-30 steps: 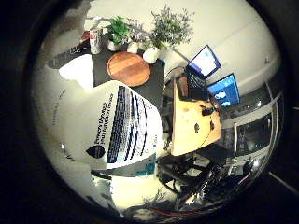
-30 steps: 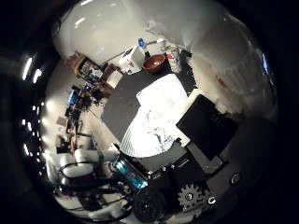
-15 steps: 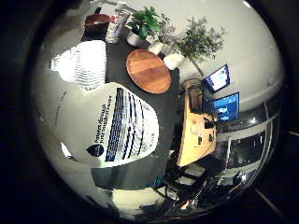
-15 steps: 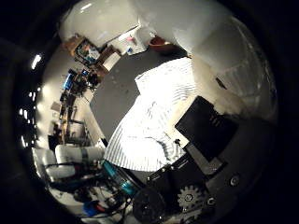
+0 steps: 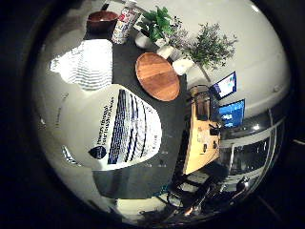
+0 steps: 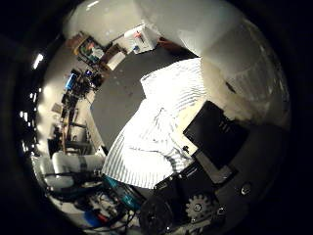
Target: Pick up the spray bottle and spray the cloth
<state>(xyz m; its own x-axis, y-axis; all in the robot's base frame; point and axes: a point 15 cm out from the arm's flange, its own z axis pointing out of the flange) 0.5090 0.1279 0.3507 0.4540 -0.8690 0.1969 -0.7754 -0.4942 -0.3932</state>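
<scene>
My robot hand (image 6: 205, 196) holds the spray bottle (image 5: 109, 129), fingers curled round it; the white body with its printed label fills the little finger side view, tight against my palm. Compared with a second ago, the striped cloth (image 6: 151, 137) shows larger in the thumb side view and the dark tabletop (image 5: 126, 62) has swung beneath me, so I judge the bottle lifted and carried over the cloth, spraying not yet seen. Beyond: wooden board (image 5: 157, 76), bowl (image 5: 101, 20), can (image 5: 125, 24), potted plants (image 5: 159, 24). Label print is dark blue, too small to read.
</scene>
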